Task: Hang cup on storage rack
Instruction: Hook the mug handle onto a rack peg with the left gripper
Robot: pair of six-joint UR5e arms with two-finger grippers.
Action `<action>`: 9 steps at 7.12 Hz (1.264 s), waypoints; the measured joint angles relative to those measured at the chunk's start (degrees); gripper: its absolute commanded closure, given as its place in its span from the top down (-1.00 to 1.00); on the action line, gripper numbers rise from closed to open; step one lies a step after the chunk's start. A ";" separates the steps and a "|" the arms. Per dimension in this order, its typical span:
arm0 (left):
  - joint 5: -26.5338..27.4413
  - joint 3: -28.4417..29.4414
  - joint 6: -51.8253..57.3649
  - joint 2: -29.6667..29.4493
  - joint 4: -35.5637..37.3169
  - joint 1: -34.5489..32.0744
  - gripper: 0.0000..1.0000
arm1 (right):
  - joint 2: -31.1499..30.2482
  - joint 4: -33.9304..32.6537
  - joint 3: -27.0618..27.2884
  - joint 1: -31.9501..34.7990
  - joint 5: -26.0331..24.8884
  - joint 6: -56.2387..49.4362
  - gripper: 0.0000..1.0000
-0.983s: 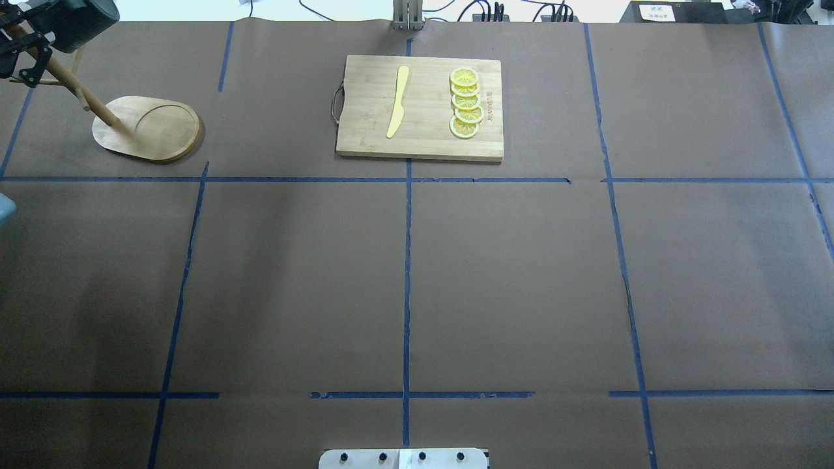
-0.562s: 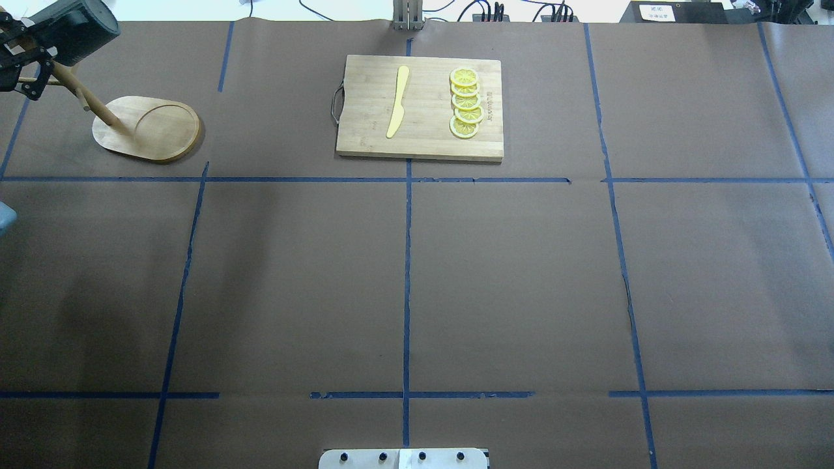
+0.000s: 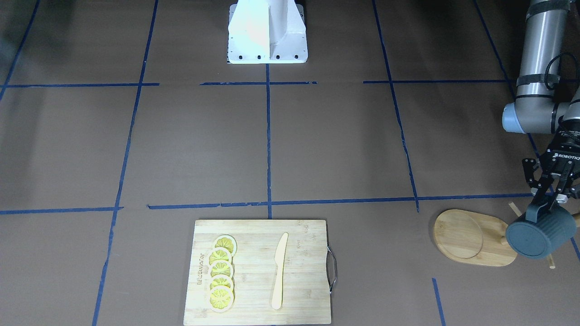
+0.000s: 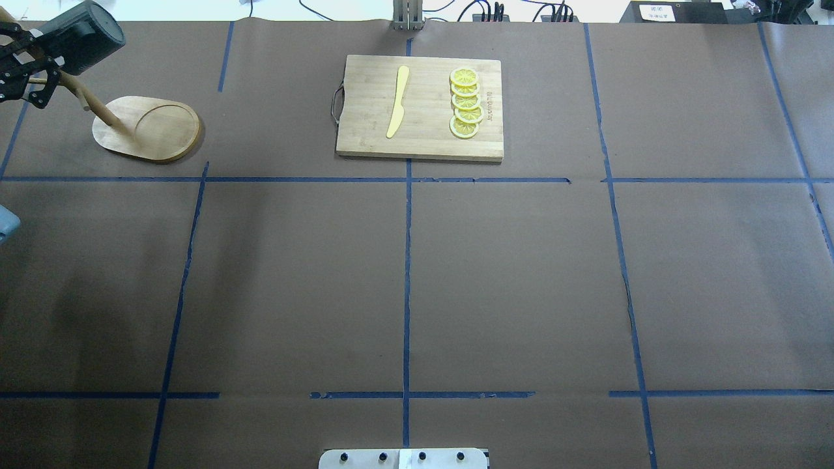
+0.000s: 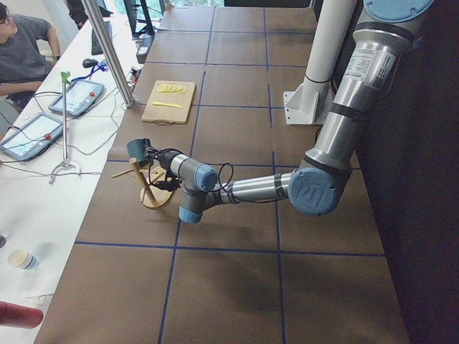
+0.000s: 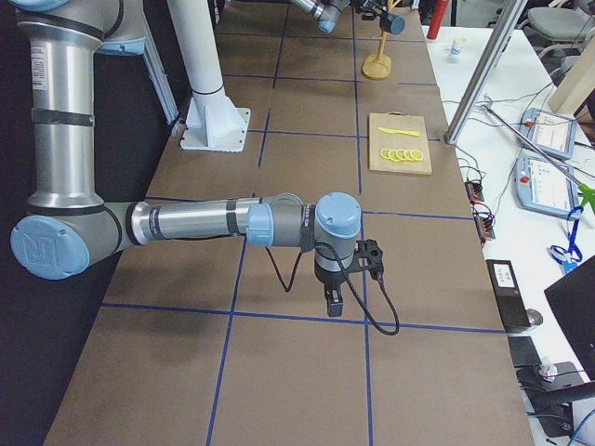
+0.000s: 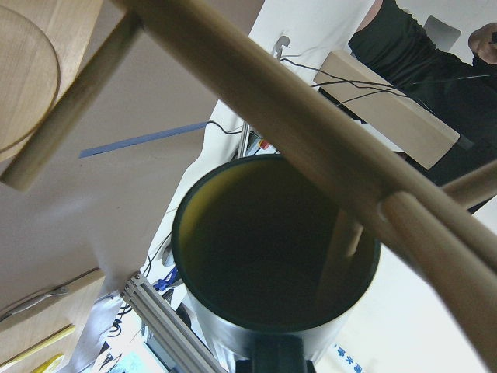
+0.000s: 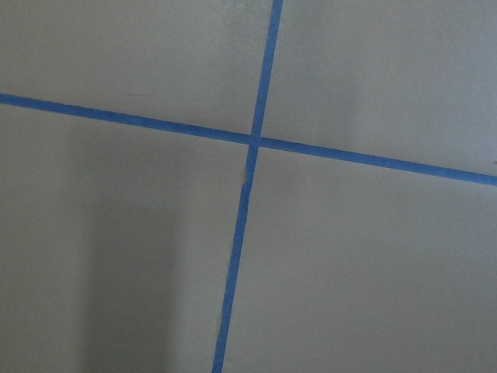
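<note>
We see the left end effector [image 3: 549, 201] clamped on the loop handle of the cup [image 3: 538, 234], which hangs tipped on its side above the bench [image 3: 317, 149], at the pole end of the storage rack [image 3: 469, 240]; in the left wrist view a peg crosses before its yellow mouth. The right end effector [image 6: 336, 299] hovers over the bench, well apart; it is wide open

mug tree [image 4: 156, 127] stands far left on the table [image 4: 521, 273], cup [image 4: 83, 38] high beside its pole; cutting board [image 4: 365, 137] far centre, bearing knife [image 4: 397, 104] left of lemon slices [image 4: 466, 104].
</note>
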 measured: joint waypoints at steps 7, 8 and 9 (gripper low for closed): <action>0.02 0.56 -0.06 0.80 -0.09 0.00 0.99 | 0.00 0.00 -0.01 -0.12 0.01 0.30 1.00; 0.00 0.63 -0.06 0.82 -0.13 0.00 1.00 | 0.00 0.00 -0.02 -0.15 0.01 0.32 1.00; -0.04 0.50 -0.09 0.88 -0.15 -0.08 1.00 | 0.00 0.00 -0.03 -0.16 0.03 0.33 1.00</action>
